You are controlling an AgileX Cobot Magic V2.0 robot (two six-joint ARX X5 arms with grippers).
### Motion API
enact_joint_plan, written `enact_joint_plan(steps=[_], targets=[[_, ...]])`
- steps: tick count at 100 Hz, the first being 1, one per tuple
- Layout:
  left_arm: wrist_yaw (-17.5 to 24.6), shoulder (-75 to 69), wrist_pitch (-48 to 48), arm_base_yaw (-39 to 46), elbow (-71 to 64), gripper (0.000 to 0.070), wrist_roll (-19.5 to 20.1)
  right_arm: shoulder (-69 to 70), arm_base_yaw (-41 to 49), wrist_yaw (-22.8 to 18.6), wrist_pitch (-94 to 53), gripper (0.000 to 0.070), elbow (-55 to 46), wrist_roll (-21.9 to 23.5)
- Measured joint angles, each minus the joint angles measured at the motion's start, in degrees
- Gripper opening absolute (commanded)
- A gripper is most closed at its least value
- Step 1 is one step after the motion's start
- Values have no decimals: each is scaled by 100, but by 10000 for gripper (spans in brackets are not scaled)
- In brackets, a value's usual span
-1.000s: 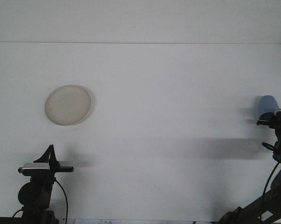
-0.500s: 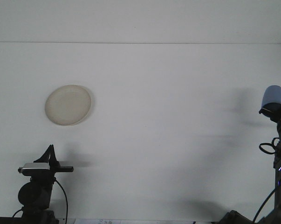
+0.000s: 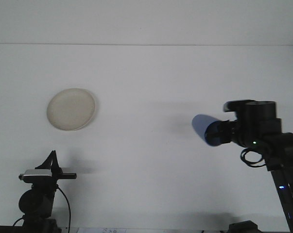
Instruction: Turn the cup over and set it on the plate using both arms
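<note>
Plain white table (image 3: 151, 87) met a white wall at a faint seam up top; cream plate (image 3: 71, 108) lay flat at left; right gripper (image 3: 223, 132) – clamped on the blue cup (image 3: 205, 128) – held it sideways above mid-right; left gripper (image 3: 51, 162) low at front-left, finger state unclear.

A white tabletop (image 3: 151, 87) is filling nearly the whole frame. A thin seam (image 3: 146, 44) is running straight across its upper part. Soft shadows are lying across the lower right.
</note>
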Motion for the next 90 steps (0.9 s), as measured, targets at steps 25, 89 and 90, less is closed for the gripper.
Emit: enact_joint_plan(steps=[25,89,90], targets=[[0,0,0,0,0,15,0,1130,2389,496,-1036,1,232,-42],[0,0,0,0,0,15,0,3093,4376,737,-1193,57,306,-208],[0,0,0,0,0,15,0,3093,4378,734,-1182,75,306,-208]])
